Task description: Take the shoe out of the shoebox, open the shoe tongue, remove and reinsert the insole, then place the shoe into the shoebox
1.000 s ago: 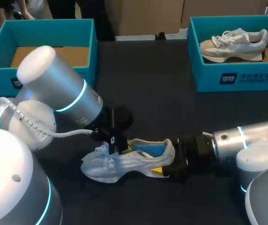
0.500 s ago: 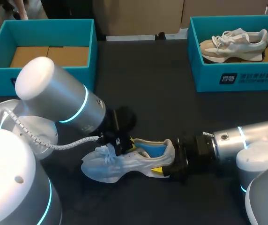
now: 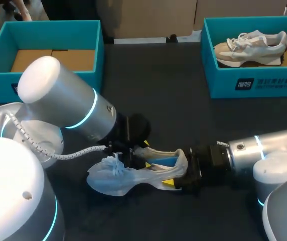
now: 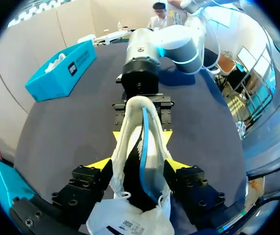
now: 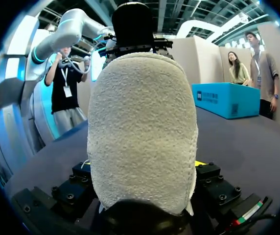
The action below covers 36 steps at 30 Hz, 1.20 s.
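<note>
A white shoe (image 3: 133, 174) stands upright on the dark table, toe to the left, with blue (image 3: 164, 161) showing inside its opening. My right gripper (image 3: 176, 176) is shut on the heel; in the right wrist view the fuzzy heel (image 5: 142, 132) fills the space between its fingers (image 5: 206, 171). My left gripper (image 3: 129, 154) is at the tongue and collar. Seen from the left wrist, it (image 4: 138, 166) stands open with the shoe's opening (image 4: 140, 156) between its yellow tips and the tongue (image 4: 130, 223) lying close under the wrist.
A teal shoebox (image 3: 48, 24) with a bare cardboard bottom stands at the back left, just behind my left arm. At the back right, a second teal box (image 3: 254, 84) holds another pale shoe (image 3: 251, 46). Dark table lies between the two boxes.
My left gripper has gone from shut at the laces and tongue to open, and has shifted slightly right toward the shoe's opening. The right arm and the heel have stayed still.
</note>
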Each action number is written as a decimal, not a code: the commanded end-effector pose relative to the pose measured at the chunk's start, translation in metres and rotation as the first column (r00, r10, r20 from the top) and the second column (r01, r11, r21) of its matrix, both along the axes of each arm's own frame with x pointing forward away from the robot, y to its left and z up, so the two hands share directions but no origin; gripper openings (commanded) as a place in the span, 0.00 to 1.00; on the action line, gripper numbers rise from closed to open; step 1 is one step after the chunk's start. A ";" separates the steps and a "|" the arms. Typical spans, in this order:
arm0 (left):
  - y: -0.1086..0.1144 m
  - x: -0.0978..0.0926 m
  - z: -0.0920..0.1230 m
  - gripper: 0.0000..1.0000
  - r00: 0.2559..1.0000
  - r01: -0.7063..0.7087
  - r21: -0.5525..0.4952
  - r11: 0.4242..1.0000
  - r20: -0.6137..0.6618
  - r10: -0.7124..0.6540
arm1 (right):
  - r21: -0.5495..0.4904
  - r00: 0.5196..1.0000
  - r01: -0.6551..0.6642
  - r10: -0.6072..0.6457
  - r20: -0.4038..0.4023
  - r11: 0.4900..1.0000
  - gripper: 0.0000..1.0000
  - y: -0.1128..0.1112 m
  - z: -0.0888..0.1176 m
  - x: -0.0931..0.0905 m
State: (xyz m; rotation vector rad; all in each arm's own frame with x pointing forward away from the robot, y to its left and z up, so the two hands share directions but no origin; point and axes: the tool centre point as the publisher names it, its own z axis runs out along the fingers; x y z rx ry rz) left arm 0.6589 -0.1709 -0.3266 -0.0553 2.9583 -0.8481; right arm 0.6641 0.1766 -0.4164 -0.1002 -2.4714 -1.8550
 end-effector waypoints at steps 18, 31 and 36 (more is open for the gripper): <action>-0.037 -0.002 0.006 0.36 0.993 0.117 0.115 0.986 0.015 -0.120 | -0.006 1.000 0.000 0.000 -0.001 1.000 0.00 0.002 0.001 -0.001; -0.035 -0.003 -0.006 0.00 0.993 0.118 0.147 0.982 -0.004 -0.119 | -0.006 1.000 0.000 0.000 -0.001 1.000 0.00 0.002 0.001 -0.001; -0.032 -0.005 -0.007 0.23 0.993 0.118 0.141 0.983 -0.007 -0.118 | -0.006 1.000 0.000 0.000 -0.001 1.000 0.00 0.002 0.001 -0.001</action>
